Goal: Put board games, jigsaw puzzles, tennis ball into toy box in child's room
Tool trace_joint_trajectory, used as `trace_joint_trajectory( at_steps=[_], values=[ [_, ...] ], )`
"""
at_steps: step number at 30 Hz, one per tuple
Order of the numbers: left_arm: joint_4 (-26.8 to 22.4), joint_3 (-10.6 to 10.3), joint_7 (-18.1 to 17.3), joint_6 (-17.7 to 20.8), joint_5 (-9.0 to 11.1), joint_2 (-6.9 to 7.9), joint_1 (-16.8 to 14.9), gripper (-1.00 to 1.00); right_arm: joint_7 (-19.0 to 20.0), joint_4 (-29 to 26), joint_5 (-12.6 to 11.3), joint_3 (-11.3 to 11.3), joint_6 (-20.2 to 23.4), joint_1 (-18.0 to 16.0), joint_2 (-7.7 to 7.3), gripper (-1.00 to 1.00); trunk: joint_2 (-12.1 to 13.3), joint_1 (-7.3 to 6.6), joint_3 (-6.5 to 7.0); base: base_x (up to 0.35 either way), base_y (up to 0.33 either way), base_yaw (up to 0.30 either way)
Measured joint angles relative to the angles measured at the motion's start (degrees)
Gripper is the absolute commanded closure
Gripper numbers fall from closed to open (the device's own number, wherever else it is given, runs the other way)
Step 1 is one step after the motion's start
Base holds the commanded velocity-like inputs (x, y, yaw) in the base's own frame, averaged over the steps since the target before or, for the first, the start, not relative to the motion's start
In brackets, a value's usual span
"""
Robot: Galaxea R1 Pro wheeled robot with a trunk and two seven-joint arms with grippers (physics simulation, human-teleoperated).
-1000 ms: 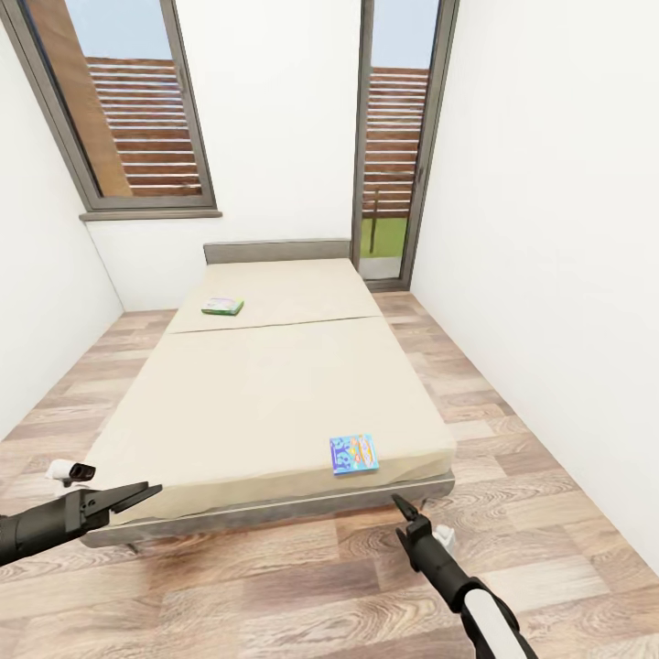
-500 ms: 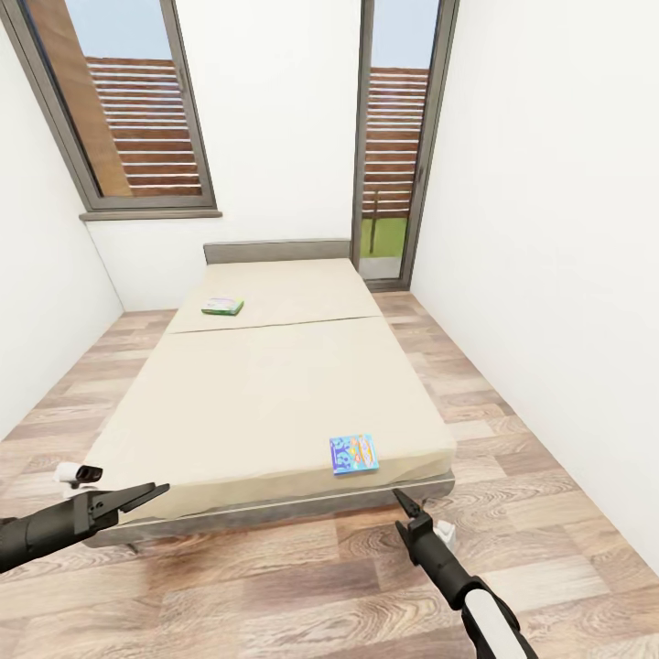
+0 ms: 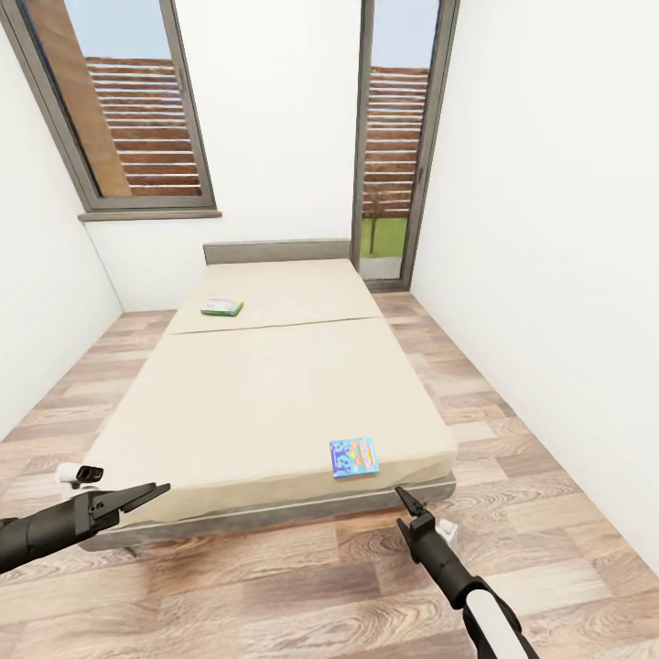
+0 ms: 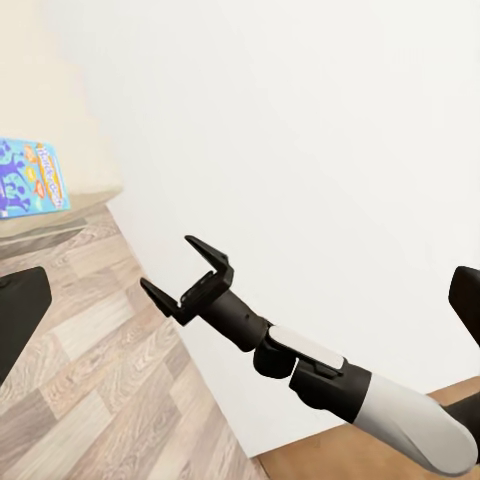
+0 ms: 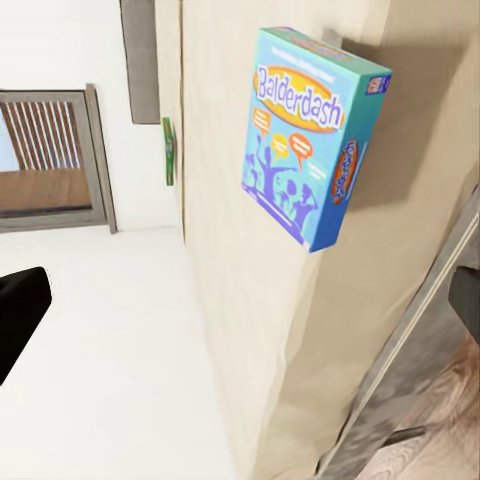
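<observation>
We see two board games on the bed [image 3: 275,384]. The blue board game [image 3: 354,455], a flat rectangular printed box reading "Balderdash", lies flat near the foot edge on the robot's right, long axis roughly across the bed, slightly skewed. The green-edged board game [image 3: 222,307] lies flat far up near the grey headboard [image 3: 276,251], long axis also roughly crosswise. Mattress is plain beige and smooth, frame grey, floor [image 3: 275,586] wood plank. The left end effector [image 3: 157,492] hangs over the floor at the bed's near left corner, fingers spread open, empty. The right end effector [image 4: 183,273] is spread open, empty, just short of the foot edge near the blue box.
</observation>
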Motion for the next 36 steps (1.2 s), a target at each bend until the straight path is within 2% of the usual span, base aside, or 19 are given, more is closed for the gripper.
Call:
trace_joint_trajectory(
  at_steps=[10,19,36],
  values=[
    [0.0,0.0,0.0,0.0,0.1,-0.07,0.0,-1.0,3.8,0.0,0.0,-0.1,-1.6,0.0,-0.06,-1.0,0.0,-0.01,0.0,0.032,0.0,0.0],
    [0.0,0.1,0.0,0.1,0.1,0.01,0.0,-1.0,4.3,0.1,0.1,-0.1,-3.1,0.0,-0.08,-1.0,0.0,-0.01,0.0,0.116,0.0,0.0],
    [0.0,0.0,0.0,0.3,1.0,-0.52,0.0,-1.0,4.7,0.7,0.0,0.0,-3.2,0.4,-0.22,-1.0,0.0,0.0,0.0,0.011,0.0,0.0]
  ],
)
